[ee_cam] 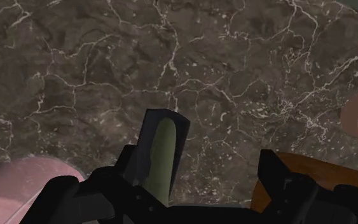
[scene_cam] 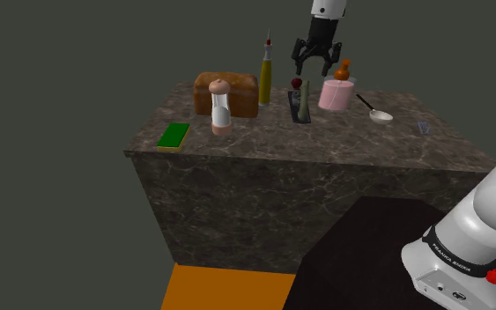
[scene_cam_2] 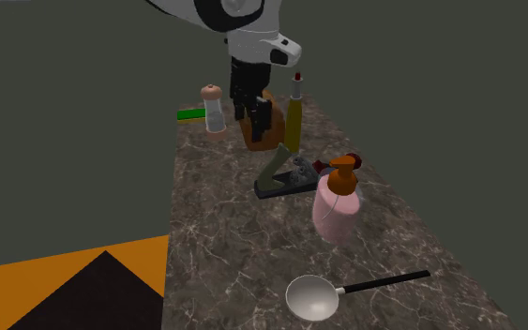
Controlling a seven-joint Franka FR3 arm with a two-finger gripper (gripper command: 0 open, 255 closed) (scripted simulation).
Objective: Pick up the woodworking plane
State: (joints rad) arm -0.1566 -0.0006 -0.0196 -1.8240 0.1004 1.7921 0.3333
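Approach step: nothing is grasped yet. Nearest the stand-side edge of the marble counter lies the green sponge; ignore it. Mid-counter is your target, the woodworking plane. It sits flat on its sole, just beside the pink soap dispenser and well apart from the shaker. The ladle lies past the dispenser, toward the counter's end. The plane's long axis runs across the counter, from stand-side edge to far edge, a little skewed. Its green handle is at the stand-side end and its red knob at the far end, so I'd judge the nose points at the far edge. Roughly above it hangs the gripper, fingers spread apart with nothing clasped, well clear of the plane. In the wrist view the plane's body runs out between the two fingers, closer to one than the other, so the jaws span its narrow width. Next move, as I read it: centre a touch, drop straight down, close on the body's sides by the handle, then lift. Watch the dispenser, which is close to one finger's path. Toward the far edge, the bread loaf and the oil bottle stand out of your way.
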